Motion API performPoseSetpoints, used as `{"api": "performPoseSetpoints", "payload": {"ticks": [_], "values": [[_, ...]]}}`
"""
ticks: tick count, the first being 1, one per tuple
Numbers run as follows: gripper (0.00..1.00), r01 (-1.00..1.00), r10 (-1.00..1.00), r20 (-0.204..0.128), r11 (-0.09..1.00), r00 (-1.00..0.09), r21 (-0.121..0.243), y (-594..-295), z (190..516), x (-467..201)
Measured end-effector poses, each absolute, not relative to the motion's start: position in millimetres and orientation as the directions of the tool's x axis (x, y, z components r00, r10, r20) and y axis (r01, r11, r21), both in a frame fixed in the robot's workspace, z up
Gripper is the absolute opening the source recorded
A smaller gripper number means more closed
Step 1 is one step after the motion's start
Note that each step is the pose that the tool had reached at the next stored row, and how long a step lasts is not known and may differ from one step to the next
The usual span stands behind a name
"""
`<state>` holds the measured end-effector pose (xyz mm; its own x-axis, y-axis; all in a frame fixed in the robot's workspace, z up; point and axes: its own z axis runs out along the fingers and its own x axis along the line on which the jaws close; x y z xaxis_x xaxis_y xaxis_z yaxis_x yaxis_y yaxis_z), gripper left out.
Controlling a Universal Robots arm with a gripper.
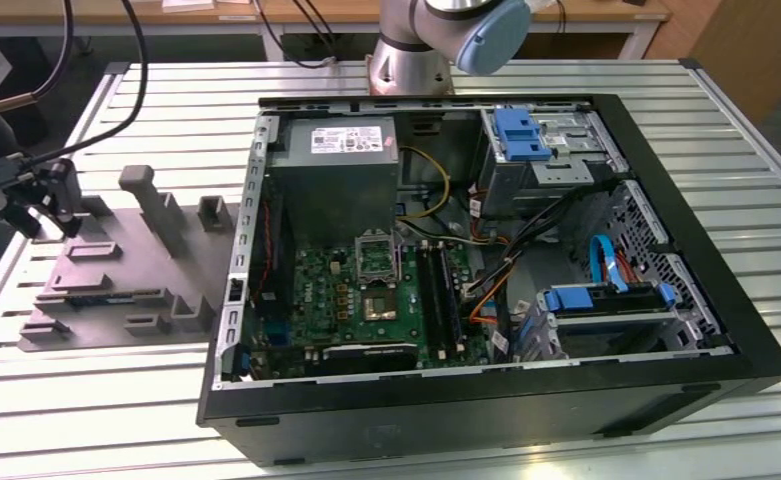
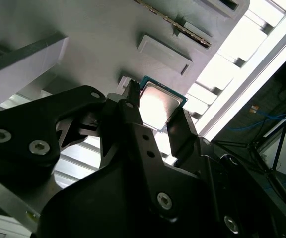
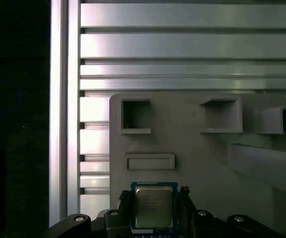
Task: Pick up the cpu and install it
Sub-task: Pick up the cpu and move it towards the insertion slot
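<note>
- The cpu (image 3: 154,206) (image 2: 159,105) faces metal side up, over the grey fixture plate (image 3: 192,148), near a shallow rectangular recess (image 3: 149,161).
- My end effector (image 3: 154,194) (image 2: 158,101) is clamped on the cpu, one finger against each of two opposite edges.
- The plate lies on the slatted tabletop (image 3: 182,44), to the exterior view's left of the open computer case (image 1: 710,330).

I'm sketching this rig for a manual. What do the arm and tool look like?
The arm is a silver-grey tube with a pale blue joint cap. The tool is matte black, built of flat angular plates with silver screw heads, ending in two narrow fingers. Black cables trail toward the wrist.
</note>
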<state>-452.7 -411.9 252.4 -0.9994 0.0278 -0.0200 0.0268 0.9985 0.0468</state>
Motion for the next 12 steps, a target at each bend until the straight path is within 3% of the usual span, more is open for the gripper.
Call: {"api": "performPoseSetpoints", "payload": {"ticks": [12], "values": [[0.47, 0.027, 0.028, -0.02, 0.999, -0.999, 0.047, -411.9, 257.7, -452.7]]}}
